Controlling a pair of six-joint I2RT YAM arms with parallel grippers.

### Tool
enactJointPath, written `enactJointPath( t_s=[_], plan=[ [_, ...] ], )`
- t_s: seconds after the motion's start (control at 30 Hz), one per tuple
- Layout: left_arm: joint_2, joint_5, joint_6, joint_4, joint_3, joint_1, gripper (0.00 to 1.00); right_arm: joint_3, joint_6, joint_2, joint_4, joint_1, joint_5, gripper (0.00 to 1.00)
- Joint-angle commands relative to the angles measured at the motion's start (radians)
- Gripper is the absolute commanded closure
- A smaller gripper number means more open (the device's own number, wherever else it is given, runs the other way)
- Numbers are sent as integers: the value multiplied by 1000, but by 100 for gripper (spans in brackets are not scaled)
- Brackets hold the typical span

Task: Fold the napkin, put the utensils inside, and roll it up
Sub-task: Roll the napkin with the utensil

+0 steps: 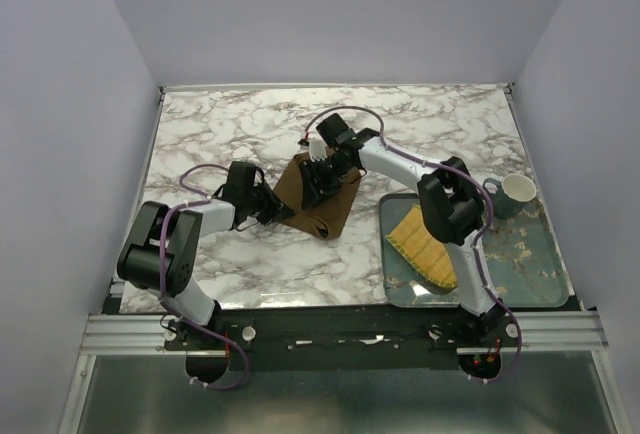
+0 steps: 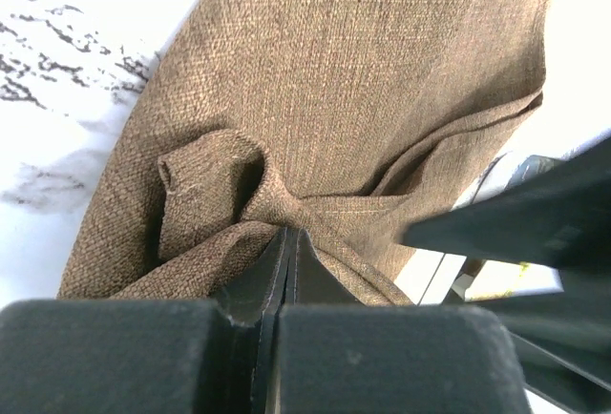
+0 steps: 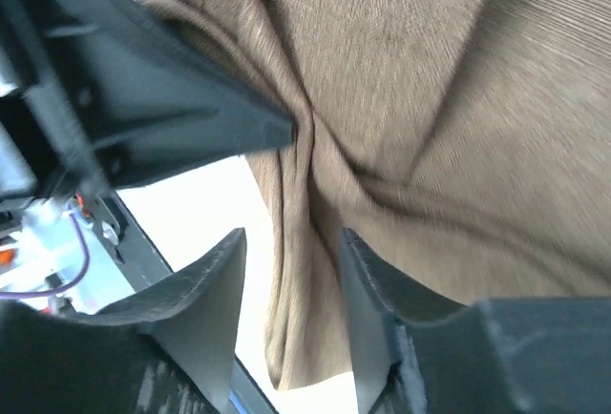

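The dark brown napkin [image 1: 332,210] lies rumpled on the marble table, between the two arms. My left gripper [image 1: 279,213] presses in at its left edge. In the left wrist view the napkin [image 2: 334,80] bunches into a knot-like fold right at the tips of my left gripper [image 2: 289,233], which is shut on that fold. My right gripper [image 1: 318,187] hovers over the cloth's upper part. In the right wrist view my right gripper [image 3: 291,235] stands open, and a hanging ridge of napkin [image 3: 430,99] lies between the spread fingers untouched. The utensils are out of view.
A glass tray [image 1: 520,266] sits at the right front, holding a yellow woven mat [image 1: 425,246]. A dark green mug [image 1: 516,192] stands at the tray's far corner. The left arm's finger [image 3: 172,118] crosses close beside my right gripper.
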Motion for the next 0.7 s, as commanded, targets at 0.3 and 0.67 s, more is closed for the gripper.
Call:
enactJointPath(
  t_s=[0.3, 0.67],
  plan=[
    [87, -143, 46, -138, -29, 0, 100, -286, -152, -303, 56, 165, 472, 25],
    [71, -140, 58, -160, -14, 0, 100, -263, -134, -232, 76, 230, 675, 24]
  ],
)
